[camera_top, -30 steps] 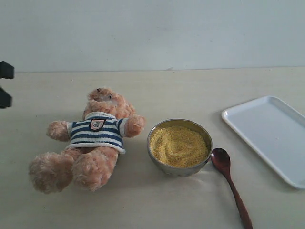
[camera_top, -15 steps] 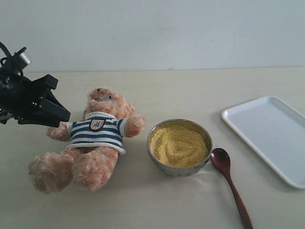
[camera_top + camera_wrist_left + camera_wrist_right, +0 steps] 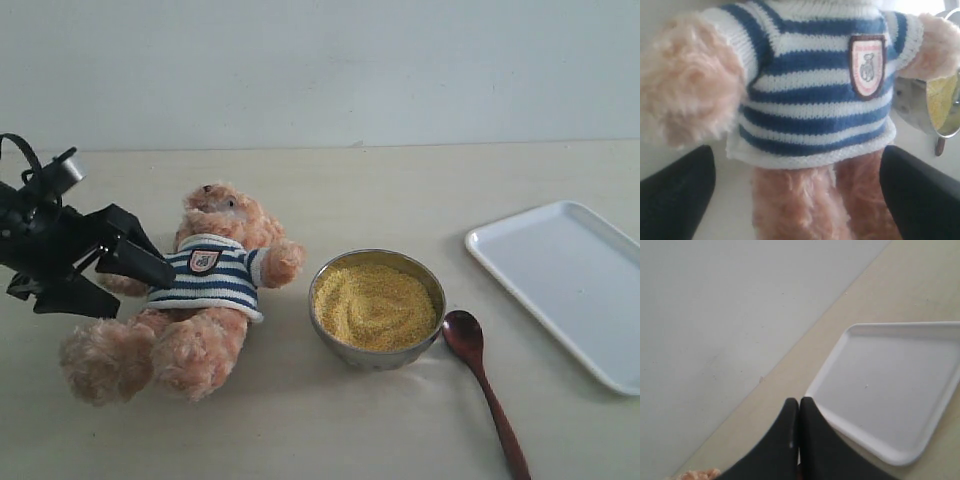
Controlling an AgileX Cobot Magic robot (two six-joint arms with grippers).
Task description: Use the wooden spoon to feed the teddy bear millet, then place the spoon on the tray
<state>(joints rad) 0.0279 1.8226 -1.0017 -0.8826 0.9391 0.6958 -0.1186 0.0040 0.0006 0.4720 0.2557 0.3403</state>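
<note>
So basically nothing's done yet. Tray (image 3: 570,280) sits at the right edge with no spoon on it. Teddy bear (image 3: 205,290) lies on its back at left, head toward the top. The left gripper (image 3: 143,295) is right at its side, jaws wide, holding nothing. Millet (image 3: 373,305) mid-frame looks undisturbed. Wooden spoon (image 3: 480,375) lies lower right, scoop end just beside the metal bowl (image 3: 375,357), handle running down-right. Right gripper (image 3: 799,407) is pinched closed, empty.

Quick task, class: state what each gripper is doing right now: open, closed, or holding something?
Left gripper: open, holding nothing, facing the teddy bear.
Right gripper: closed, holding nothing.
</note>
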